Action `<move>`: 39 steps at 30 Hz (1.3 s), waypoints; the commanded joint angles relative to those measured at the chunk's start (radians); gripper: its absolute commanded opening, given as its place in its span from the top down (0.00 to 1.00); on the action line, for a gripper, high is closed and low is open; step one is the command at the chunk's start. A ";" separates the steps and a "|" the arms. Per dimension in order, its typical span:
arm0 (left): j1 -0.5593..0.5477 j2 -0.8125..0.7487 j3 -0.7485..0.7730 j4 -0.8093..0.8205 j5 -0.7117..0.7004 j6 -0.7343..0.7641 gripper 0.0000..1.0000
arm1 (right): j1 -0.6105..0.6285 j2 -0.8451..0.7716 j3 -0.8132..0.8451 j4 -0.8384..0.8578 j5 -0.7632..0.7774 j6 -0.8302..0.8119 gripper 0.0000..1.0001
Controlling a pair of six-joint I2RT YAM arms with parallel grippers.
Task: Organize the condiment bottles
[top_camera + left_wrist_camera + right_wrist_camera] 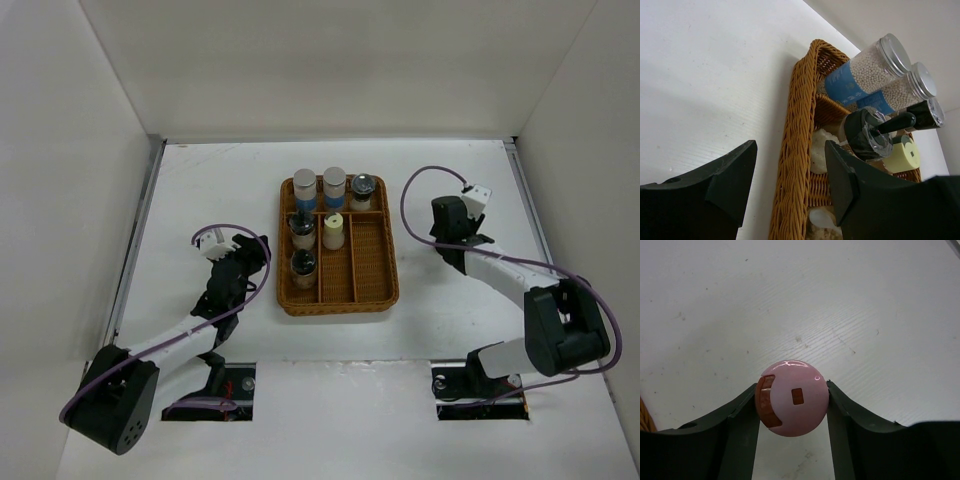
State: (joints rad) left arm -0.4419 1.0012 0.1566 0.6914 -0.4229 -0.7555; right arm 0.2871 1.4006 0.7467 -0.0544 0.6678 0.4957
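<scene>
Where the top external camera looks down, a brown wicker tray [338, 308] sits at the centre of the white tabletop [200, 180] and carries six jars. Along the tray's upper edge stand the left blue-banded jar [304, 187], the right blue-banded jar [333, 185] and a silver-capped jar [363, 188], side by side. Below them, the tray's left column holds the upper dark-capped jar [301, 228] and the lower dark-capped jar [303, 265]. The cream-capped jar [333, 230] stands in the middle column. All six are upright. The left tool [255, 258] lies at the lower left of the tray, near its left wall but apart from it. The right tool [452, 225] is to the right of the tray, well apart from it, and its load is hidden in this view.

Left wrist view: the left tool stands wide, with nothing between its fingers [730, 175]. The tray's woven wall runs through the gap beyond them. The blue-banded jars, filled with white pellets, show at the upper right of the frame.

Right wrist view: the right tool is closed on the pink-capped jar [792, 405], both fingers touching the sides of its cap. Bare tabletop lies behind it and a sliver of wicker shows at the lower left edge. Whether the jar rests on the tabletop or is lifted cannot be told
</scene>
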 commanded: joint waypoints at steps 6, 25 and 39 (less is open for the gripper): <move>0.006 -0.001 0.027 0.039 -0.005 0.002 0.43 | 0.117 -0.129 0.052 0.042 0.082 -0.043 0.58; 0.039 -0.015 0.037 -0.032 -0.027 -0.007 0.00 | 0.453 0.076 0.243 0.215 -0.040 -0.120 0.59; 0.032 0.008 0.052 -0.049 -0.053 -0.008 0.00 | 0.448 0.242 0.240 0.274 -0.042 -0.105 0.41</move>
State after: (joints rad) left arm -0.4084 1.0161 0.1719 0.6159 -0.4606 -0.7567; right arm 0.7341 1.6424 0.9501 0.1383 0.6197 0.3885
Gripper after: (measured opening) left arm 0.997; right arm 0.586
